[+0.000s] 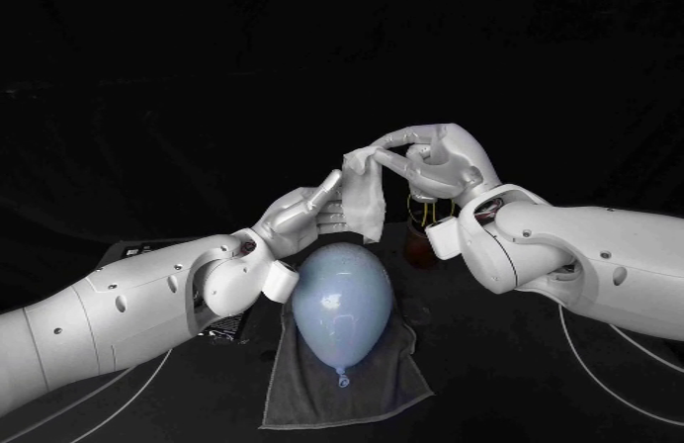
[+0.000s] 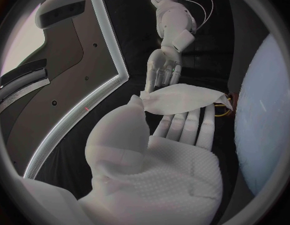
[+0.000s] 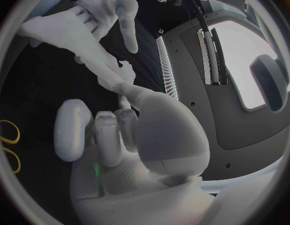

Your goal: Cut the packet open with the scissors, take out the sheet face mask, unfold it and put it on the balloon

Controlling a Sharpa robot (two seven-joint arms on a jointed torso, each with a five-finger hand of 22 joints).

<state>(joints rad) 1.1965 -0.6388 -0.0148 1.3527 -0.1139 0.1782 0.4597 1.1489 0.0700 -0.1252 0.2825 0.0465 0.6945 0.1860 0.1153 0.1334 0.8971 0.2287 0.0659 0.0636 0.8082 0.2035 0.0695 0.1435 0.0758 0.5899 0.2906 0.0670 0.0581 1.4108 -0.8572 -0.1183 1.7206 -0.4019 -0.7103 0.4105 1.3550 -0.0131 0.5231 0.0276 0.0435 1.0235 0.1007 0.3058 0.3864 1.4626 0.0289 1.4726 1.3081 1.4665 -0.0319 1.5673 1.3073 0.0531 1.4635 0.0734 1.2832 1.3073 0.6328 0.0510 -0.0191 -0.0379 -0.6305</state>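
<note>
Below the fingers, the pale blue balloon lies on a grey towel on the bench. Above it the left hand is open beside the sheet face mask, the right hand pinches its top corner. Unfolding seems in hand; next, close the left fingers on the mask. The mask hangs white, limp, creased.

Sheet face mask: no print could be read on it.
Balloon: no lettering could be read on it.
Cloth: no label could be read.
</note>
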